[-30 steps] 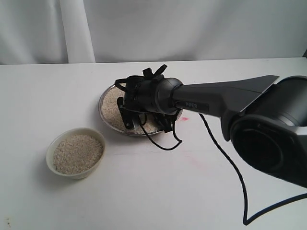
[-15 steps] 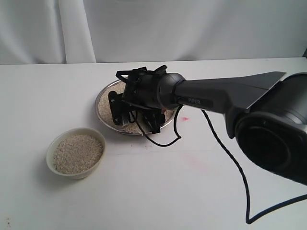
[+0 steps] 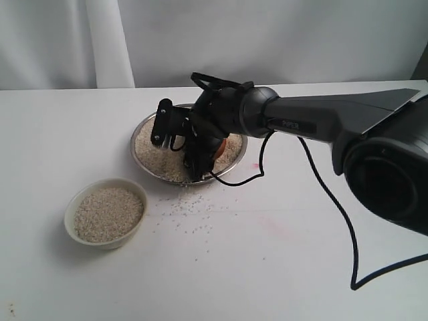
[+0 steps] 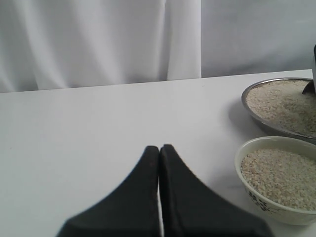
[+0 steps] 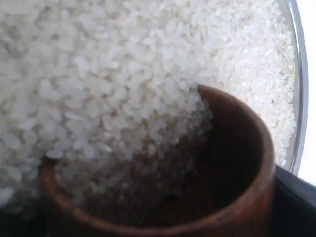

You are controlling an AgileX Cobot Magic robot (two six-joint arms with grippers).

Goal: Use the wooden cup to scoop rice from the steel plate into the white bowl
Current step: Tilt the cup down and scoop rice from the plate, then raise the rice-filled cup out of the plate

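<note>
The steel plate (image 3: 138, 158) holds a heap of rice (image 3: 155, 152). My right gripper (image 3: 178, 143) is down in the plate, shut on the wooden cup (image 3: 218, 148). The cup (image 5: 247, 163) lies tipped in the heap, its mouth pushed into the rice (image 5: 98, 74), and grains spill into its dark inside. The plate's rim (image 5: 299, 74) runs beside it. The white bowl (image 3: 100, 242) stands left and nearer, filled with rice (image 3: 107, 214). My left gripper (image 4: 159, 148) hovers shut and empty beside the bowl (image 4: 261, 208); it is out of the exterior view.
Loose grains (image 3: 190, 208) lie scattered on the white table in front of the plate. The right arm's black cable (image 3: 321, 194) trails over the table at the right. A pink smear (image 3: 277, 227) marks the table. A white curtain hangs behind.
The right gripper has turned and shifted left within the plate, driving the cup into the heap. The plate has slid slightly, and scattered grains now show on the table before it.
</note>
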